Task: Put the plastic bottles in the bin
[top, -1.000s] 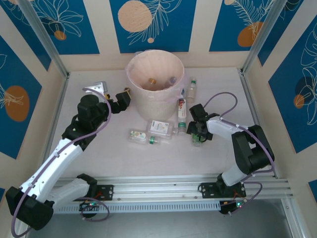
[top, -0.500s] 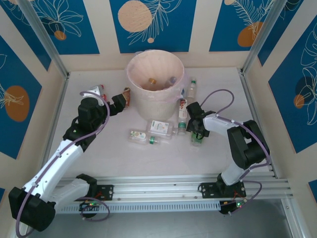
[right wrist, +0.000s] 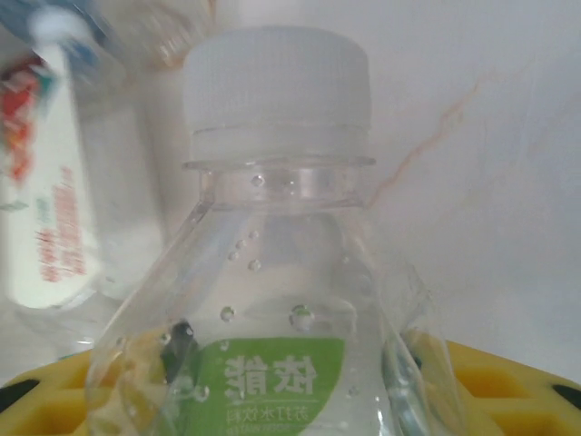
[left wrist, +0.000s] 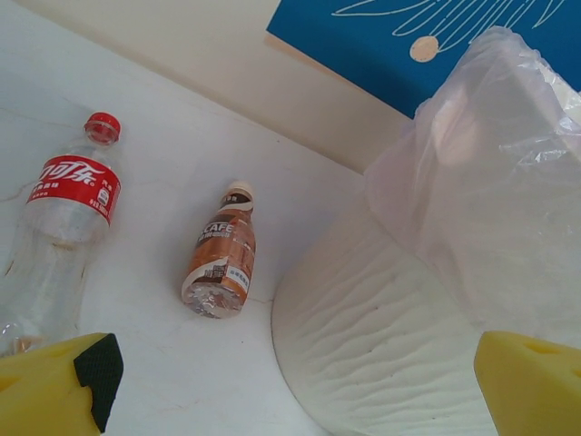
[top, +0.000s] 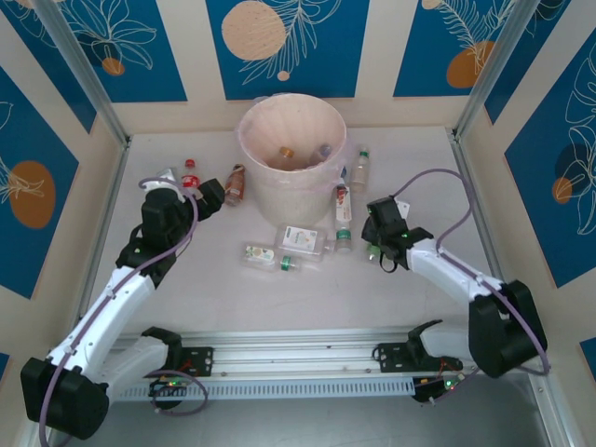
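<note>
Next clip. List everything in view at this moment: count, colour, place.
bin: one, pale cream, pinkish liner, far centre.
bottles inside bin: at least two, clear.
cola bottle: one, red label and cap, lying left of bin.
coffee bottle: one, brown label, lying by bin's left side.
loose bottles: about five, clear, green, white or red labels, before and right of bin.
green-label bottle: one, white cap, in right gripper.
table: one, white.
left gripper: one, open, near coffee bottle.
right gripper: one, shut on green-label bottle.
</note>
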Tool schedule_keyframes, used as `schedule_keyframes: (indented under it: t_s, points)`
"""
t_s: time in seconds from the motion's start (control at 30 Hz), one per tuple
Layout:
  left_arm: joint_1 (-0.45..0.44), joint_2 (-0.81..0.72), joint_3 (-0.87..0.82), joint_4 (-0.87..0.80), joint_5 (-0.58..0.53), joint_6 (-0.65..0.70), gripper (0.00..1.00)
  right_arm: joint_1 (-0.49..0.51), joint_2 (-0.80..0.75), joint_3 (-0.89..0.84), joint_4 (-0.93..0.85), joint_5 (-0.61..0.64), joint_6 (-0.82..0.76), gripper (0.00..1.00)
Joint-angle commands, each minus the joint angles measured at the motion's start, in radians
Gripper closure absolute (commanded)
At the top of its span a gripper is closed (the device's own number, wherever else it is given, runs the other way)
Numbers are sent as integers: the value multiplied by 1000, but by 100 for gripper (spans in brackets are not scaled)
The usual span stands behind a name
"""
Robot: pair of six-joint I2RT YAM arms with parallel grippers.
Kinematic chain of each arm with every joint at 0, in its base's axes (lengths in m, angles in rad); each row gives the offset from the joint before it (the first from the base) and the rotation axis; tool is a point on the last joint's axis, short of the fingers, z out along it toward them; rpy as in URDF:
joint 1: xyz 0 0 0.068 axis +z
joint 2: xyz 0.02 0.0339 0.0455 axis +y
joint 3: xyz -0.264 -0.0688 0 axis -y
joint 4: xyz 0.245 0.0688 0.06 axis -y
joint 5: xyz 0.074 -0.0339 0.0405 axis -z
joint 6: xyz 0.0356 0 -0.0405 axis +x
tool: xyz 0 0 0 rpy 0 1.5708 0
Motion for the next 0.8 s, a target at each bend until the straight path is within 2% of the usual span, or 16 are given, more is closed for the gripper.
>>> schedule_keyframes:
  t_s: [0.0, 0.1, 0.23, 0.3, 0.4, 0.57, 0.77]
  points:
    - [17, 3, -11, 42, 17, -20, 0, 5, -118, -1, 67, 2, -54, 63]
    - [23, 8, -20, 46, 18, -24, 0, 4, -201, 24, 99, -56, -101, 72]
    - [29, 10, -33, 53, 19, -30, 0, 3, -255, 82, 134, -150, -144, 71]
    - [34, 9, -38, 52, 19, -31, 0, 3, -258, 126, 155, -235, -169, 71]
    - [40, 7, -43, 51, 21, -30, 0, 4, -234, 215, 175, -428, -191, 70]
    - [47, -3, -53, 49, 22, -32, 0, 23, -173, 347, 256, -625, -193, 66]
    - [57, -29, -66, 37, 22, -28, 0, 47, -14, 532, 235, -682, -217, 67]
